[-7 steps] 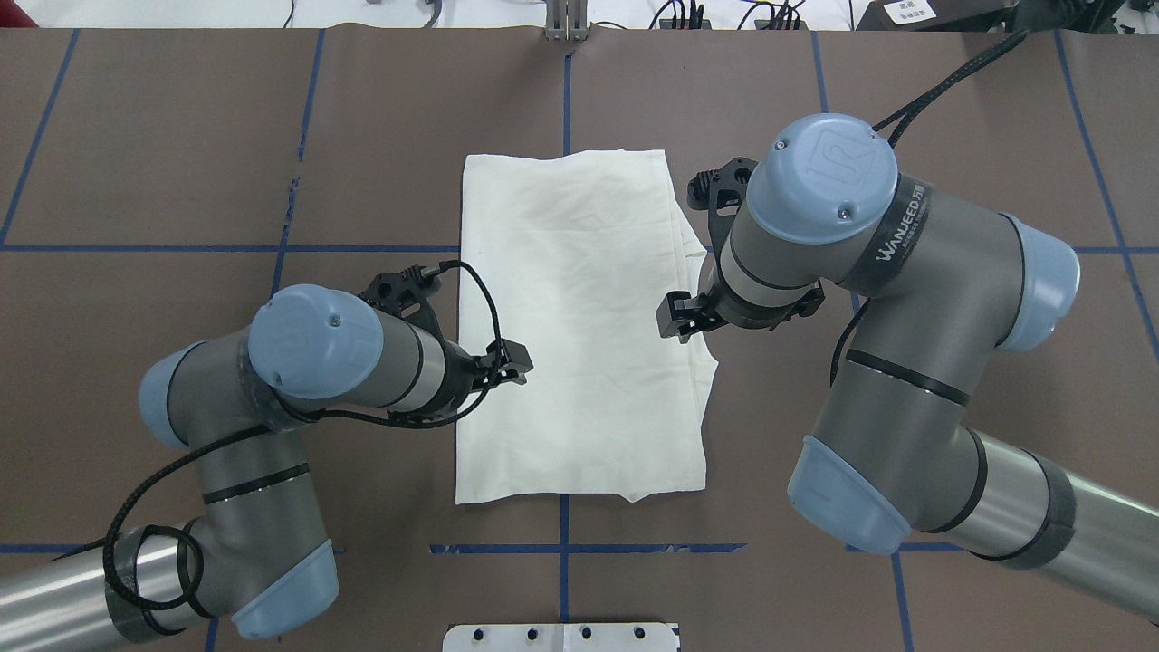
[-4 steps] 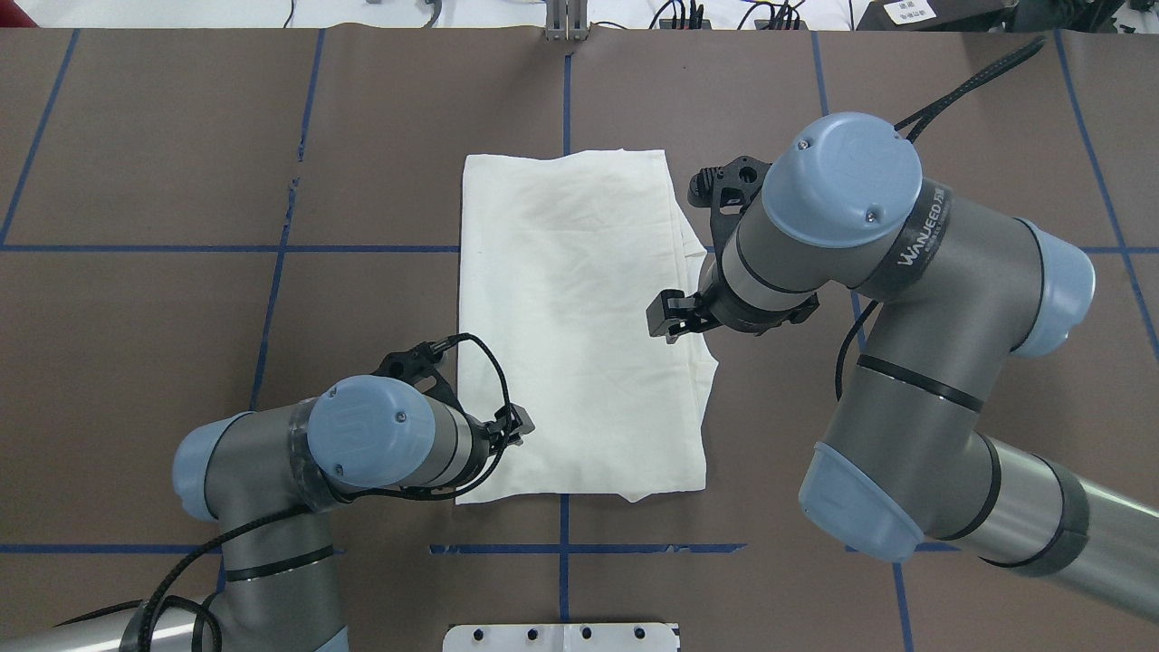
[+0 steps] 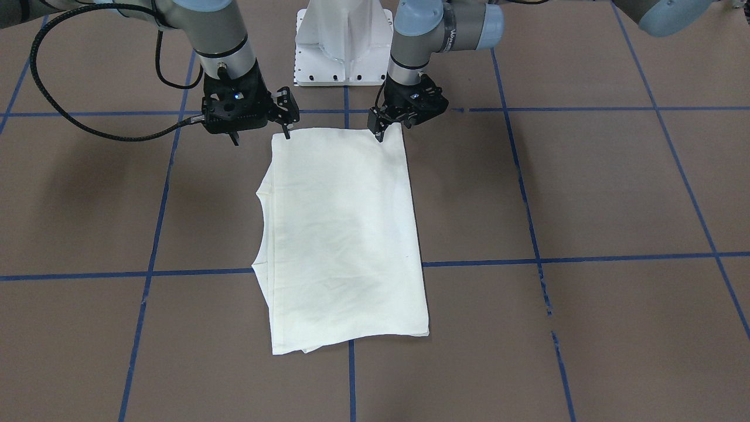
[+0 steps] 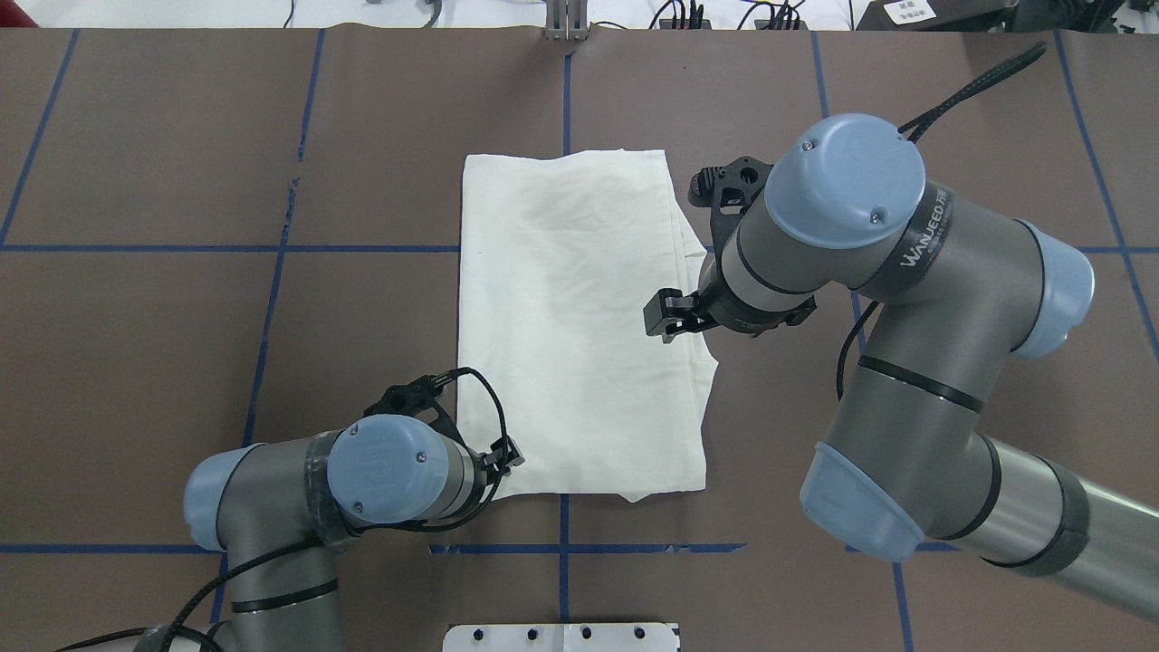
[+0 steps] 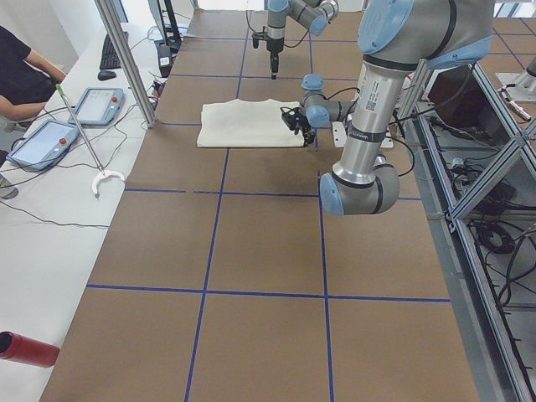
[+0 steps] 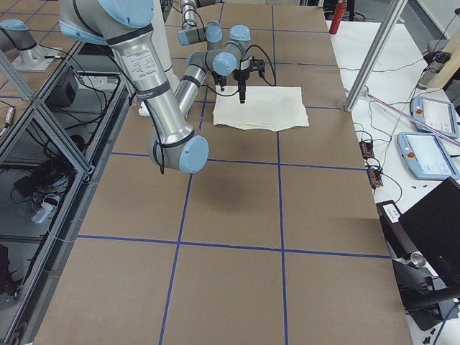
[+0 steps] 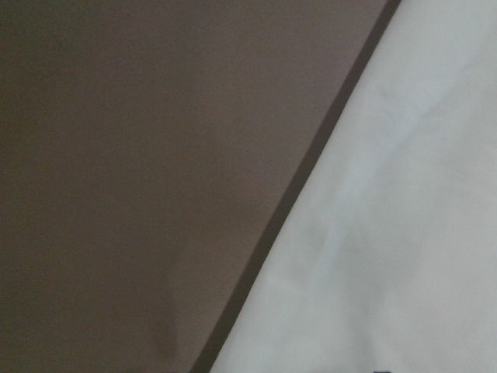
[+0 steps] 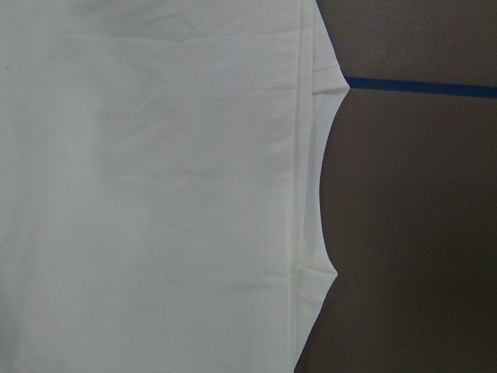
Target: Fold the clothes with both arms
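Note:
The clothes (image 4: 579, 335) are one cream-white garment folded into a tall rectangle, lying flat at the table's middle, also seen as a white rectangle (image 3: 343, 234). A curved seam edge shows along its right side (image 8: 311, 194). My left gripper (image 4: 507, 455) is low at the shirt's near-left corner (image 3: 384, 126), jaws mostly open, holding nothing. The left wrist view shows only the cloth's edge (image 7: 388, 233) and bare table. My right gripper (image 4: 664, 317) hangs open well above the shirt's right edge (image 6: 244, 92), with nothing between its fingers.
The white pedestal base (image 3: 343, 41) stands just in front of the shirt's near edge. Blue tape lines (image 4: 561, 548) grid the brown table. A person (image 5: 21, 79) sits at a side bench with control tablets (image 5: 46, 142), beyond a metal post (image 5: 126, 59).
My left arm has swung back along the shirt's left edge, from its middle to the near-left corner, and dropped lower. The right gripper has barely moved.

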{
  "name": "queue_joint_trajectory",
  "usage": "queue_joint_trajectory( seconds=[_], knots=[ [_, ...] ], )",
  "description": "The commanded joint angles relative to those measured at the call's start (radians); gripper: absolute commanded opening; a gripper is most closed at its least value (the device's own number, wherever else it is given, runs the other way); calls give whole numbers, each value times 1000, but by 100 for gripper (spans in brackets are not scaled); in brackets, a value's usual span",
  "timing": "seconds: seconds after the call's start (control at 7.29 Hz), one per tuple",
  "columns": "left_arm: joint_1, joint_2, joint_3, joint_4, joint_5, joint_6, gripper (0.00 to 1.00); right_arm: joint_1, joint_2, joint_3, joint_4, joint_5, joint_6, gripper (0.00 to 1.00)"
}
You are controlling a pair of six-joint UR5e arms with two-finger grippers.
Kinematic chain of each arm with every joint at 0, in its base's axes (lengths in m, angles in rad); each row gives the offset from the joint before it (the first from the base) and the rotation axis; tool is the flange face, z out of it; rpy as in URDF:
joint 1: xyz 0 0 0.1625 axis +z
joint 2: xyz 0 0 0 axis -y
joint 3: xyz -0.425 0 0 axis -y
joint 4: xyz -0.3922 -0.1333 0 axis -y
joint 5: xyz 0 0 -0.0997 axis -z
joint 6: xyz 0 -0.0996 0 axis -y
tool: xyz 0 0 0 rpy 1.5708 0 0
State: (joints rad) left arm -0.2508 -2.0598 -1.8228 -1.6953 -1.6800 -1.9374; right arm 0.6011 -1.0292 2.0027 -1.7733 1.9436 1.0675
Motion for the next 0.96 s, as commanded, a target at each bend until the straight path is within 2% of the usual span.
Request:
queue_joint_trajectory(
  seconds=[0.0,0.55,0.82],
  knots=[
    [10,15,4,0,2,0,78,0,0,1,0,0,0,100],
    [8,9,-10,43,2,0,57,2,-2,1,0,0,-1,100],
    [8,4,-10,43,2,0,37,2,-12,1,0,0,-1,100]
  ],
)
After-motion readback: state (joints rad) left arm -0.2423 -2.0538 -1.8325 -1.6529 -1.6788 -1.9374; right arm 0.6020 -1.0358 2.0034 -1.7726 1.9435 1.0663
